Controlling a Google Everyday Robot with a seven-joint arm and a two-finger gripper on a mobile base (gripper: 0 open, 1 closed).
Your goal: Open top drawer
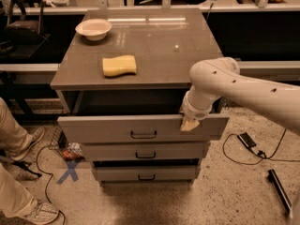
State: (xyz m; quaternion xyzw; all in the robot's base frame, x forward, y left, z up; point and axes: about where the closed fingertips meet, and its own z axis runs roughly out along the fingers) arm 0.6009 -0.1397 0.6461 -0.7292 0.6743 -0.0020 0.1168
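The top drawer (108,128) is the widest grey front, with a small dark loop handle (143,135) at its centre. It stands pulled out from the cabinet, with a dark gap behind its front. My gripper (189,123) hangs from the white arm (234,86) and sits at the drawer front's upper edge, right of the handle. Its tan fingertips (188,125) rest against the front panel. The two narrower drawers (140,152) below are shut.
A yellow sponge (119,65) and a white bowl (93,28) lie on the cabinet top (164,46). A person's leg and shoe (18,139) stand at the left. Cables (243,149) and a blue floor cross (70,171) lie on the floor.
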